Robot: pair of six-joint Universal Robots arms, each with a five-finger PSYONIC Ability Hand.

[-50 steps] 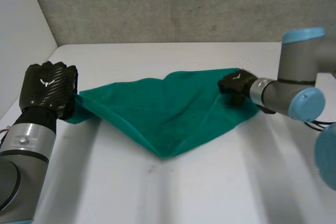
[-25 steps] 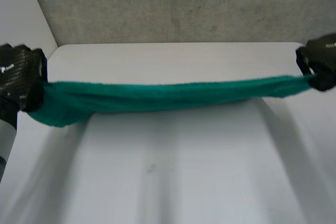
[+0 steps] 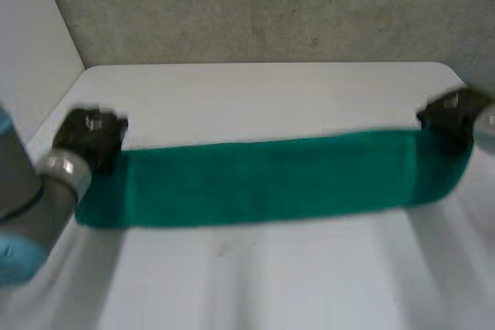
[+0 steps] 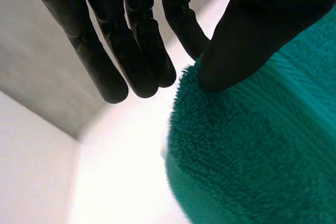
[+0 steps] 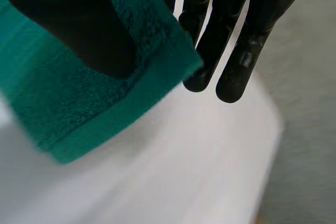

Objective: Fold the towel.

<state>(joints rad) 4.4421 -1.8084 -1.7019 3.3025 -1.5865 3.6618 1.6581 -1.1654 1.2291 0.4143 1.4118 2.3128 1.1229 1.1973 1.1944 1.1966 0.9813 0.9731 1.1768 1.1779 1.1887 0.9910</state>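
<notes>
Left hand (image 3: 91, 135): thumb pinches the towel (image 3: 271, 179) at its left end against one finger; the other fingers (image 4: 142, 51) stand straight, clear of the cloth. Right hand (image 3: 448, 113): thumb clamps the towel's right-end corner against the fingers (grasp plain in its wrist view). The green towel spans between both hands as a long band low over the white table (image 3: 271, 86); contact with the table cannot be determined. Grey wall (image 3: 271, 5) behind; white panel (image 3: 31, 52) at left.
</notes>
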